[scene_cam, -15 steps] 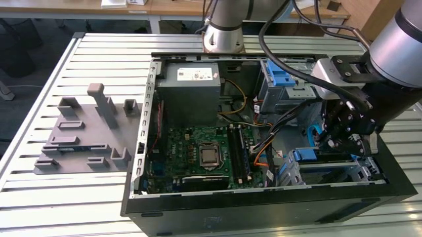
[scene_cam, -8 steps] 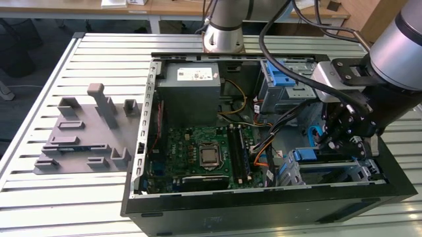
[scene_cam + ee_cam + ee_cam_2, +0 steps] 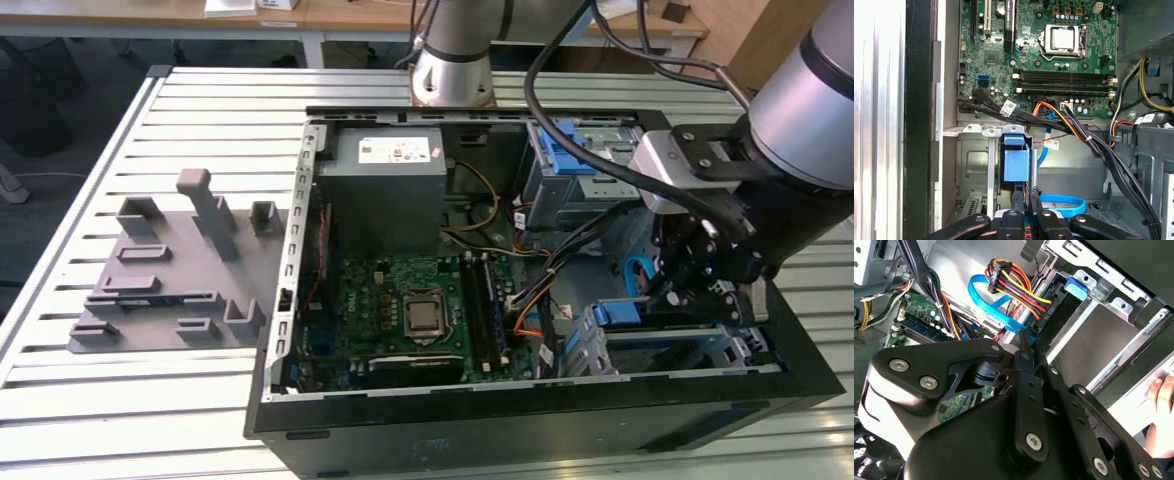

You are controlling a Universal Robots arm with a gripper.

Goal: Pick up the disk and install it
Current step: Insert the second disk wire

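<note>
My gripper (image 3: 675,292) reaches down into the open computer case (image 3: 534,420) at the exterior view's right, just over the grey metal drive cage (image 3: 667,345). In both wrist views its two black fingers (image 3: 1018,200) lie close together, nearly shut, with something thin held between them. The tips (image 3: 1024,342) point at the cage's dark bay beside a blue plastic latch (image 3: 1016,162). The disk is hidden; I cannot tell whether it sits inside that bay. The grey slotted stand (image 3: 174,270) on the table at the exterior view's left holds a thin dark memory stick.
Bundles of black, orange and yellow cables (image 3: 1074,127) and a blue flat cable (image 3: 986,297) run close by the gripper. The motherboard (image 3: 414,310) and the power supply (image 3: 387,175) fill the case's other side. A person's hand (image 3: 1160,390) rests near the case edge.
</note>
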